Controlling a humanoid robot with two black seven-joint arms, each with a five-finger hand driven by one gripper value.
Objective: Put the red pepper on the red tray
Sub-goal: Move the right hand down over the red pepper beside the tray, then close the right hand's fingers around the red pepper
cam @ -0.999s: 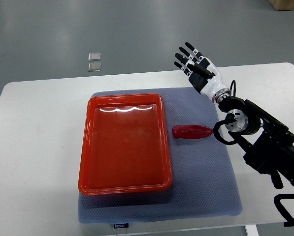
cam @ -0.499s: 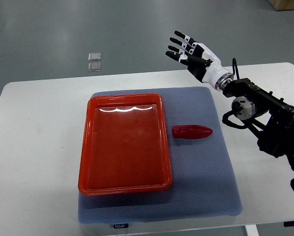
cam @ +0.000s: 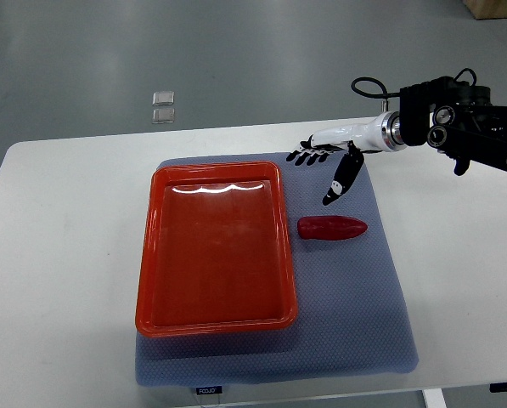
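A red pepper (cam: 332,228) lies on its side on the blue-grey mat (cam: 355,289), just right of the red tray (cam: 215,246). The tray holds nothing. My right hand (cam: 323,166) comes in from the right edge, turned flat with its fingers spread toward the left and its thumb pointing down at the mat. It hovers behind the pepper, near the mat's far edge, and holds nothing. The left arm does not show.
The mat lies on a white table (cam: 58,255). The right arm's dark forearm (cam: 457,127) reaches over the table's far right corner. Two small clear squares (cam: 163,106) lie on the grey floor beyond the table.
The right hand has dropped from above the table's far edge and rotated from upright to flat, ending low behind the pepper. The arm has swung toward the far right. The pepper and tray have not moved.
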